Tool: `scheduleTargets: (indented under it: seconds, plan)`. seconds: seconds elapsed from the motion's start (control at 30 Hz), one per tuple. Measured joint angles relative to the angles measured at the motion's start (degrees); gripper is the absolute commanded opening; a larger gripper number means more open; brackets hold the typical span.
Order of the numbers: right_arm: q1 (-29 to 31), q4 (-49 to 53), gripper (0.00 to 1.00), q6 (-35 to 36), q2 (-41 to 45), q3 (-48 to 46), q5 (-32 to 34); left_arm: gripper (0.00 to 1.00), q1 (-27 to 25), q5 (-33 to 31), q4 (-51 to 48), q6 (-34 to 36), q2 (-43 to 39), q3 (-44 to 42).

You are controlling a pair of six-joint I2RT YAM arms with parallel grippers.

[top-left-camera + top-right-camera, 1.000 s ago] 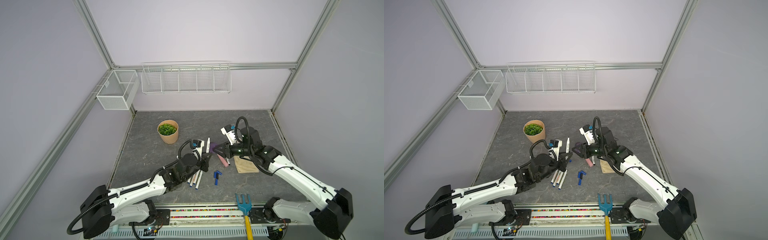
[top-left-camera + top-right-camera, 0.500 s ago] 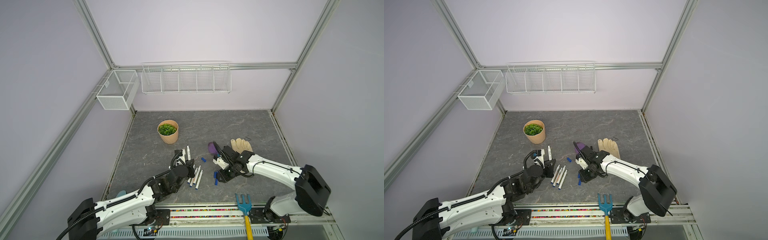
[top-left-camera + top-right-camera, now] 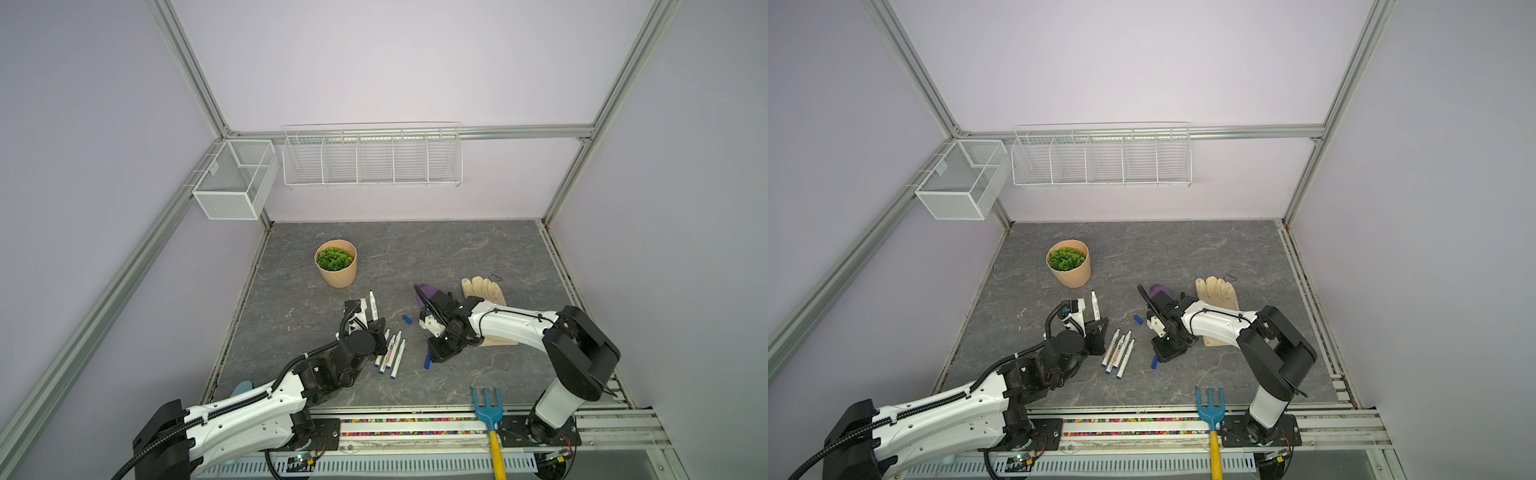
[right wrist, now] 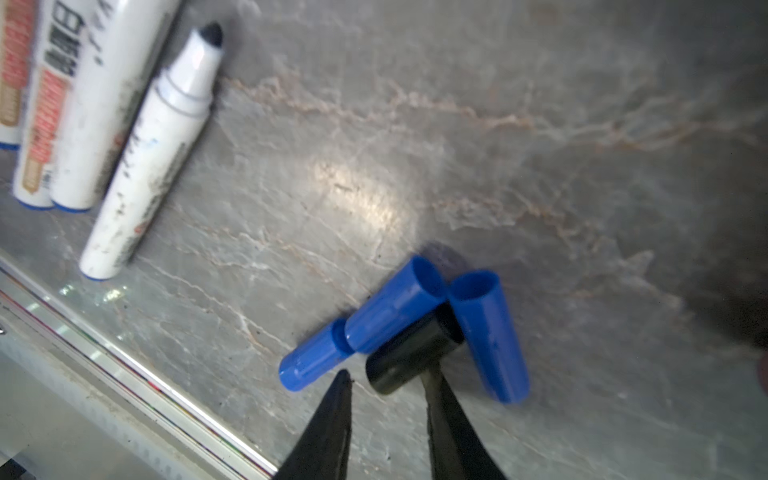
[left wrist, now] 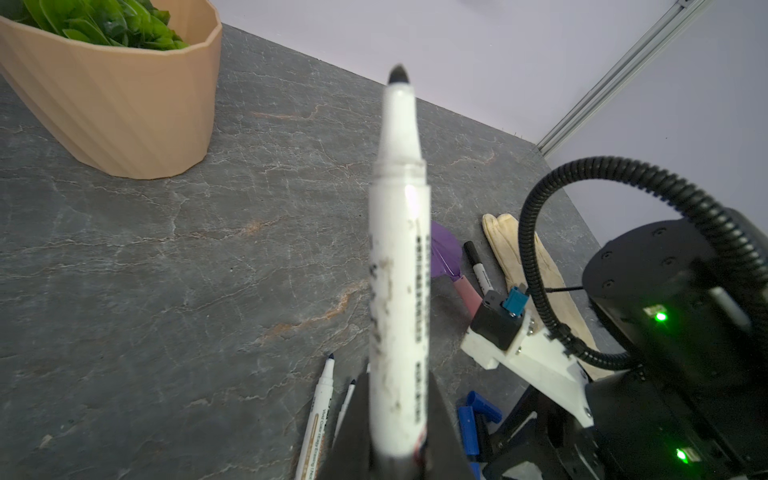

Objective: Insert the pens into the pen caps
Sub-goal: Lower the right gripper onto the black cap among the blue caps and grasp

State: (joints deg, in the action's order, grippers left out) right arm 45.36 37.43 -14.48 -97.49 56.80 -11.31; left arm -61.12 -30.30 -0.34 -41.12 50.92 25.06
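Step in hand: picking up a cap for the pen I already hold. My left gripper (image 5: 399, 415) is clamped on a black-tipped pen (image 5: 399, 270), nib bare and pointing up. It is held off the table (image 3: 415, 249), just in front of the plant pot (image 3: 336, 270). My right gripper (image 4: 388, 378) is down at the cap pile, front-right of the pot and well apart from it. Its jaws are part open around the closed end of the black cap (image 4: 411, 357) — one finger looks to touch it, the other shows a gap, so no grip yet. Blue caps (image 4: 395, 307) lean against the black one. Spare pens (image 3: 390, 353) lie in front of the pot, between my grippers.

Next: finish the squeeze without dragging the blue caps, lift, turn the cap's mouth to the nib, line up and push on.

Versus a second ago: the right gripper was up by the purple trowel (image 3: 428, 291) with wider jaws — now it is low at the caps and narrower. The left has pulled the pen back nearer the pot.
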Motion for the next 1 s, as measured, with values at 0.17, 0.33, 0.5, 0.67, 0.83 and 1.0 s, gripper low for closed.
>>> scheduleTargets:
  seconds: [0.17, 0.33, 0.5, 0.67, 0.83, 1.0]
  plan:
    - [-1.2, -1.1, 0.33, 0.0, -1.5, 1.9, 0.2, 0.00, 0.0, -0.1, -0.5, -0.3, 0.0, 0.0]
    - [-1.5, -1.6, 0.31, 0.3, -3.6, 3.7, 0.8, 0.00, 0.0, -0.1, -1.2, -0.4, 0.0, 0.0]
    - [-1.2, -1.3, 0.31, 1.3, -3.6, 3.9, 1.9, 0.00, 0.0, -0.2, -1.3, -0.4, 0.0, 0.0]
    - [-0.2, -1.0, 0.27, 2.2, -3.6, 4.0, 4.5, 0.00, 0.0, -0.3, -1.3, -0.4, 0.0, 0.0]
    - [0.4, -0.8, 0.18, 2.7, -3.6, 4.0, 7.5, 0.00, 0.0, -0.2, -1.3, -0.2, 0.3, 0.0]
    - [0.5, -0.2, 0.12, 3.0, -3.0, 4.1, 9.0, 0.00, 0.0, 1.0, -1.7, 0.9, 1.5, 0.3]
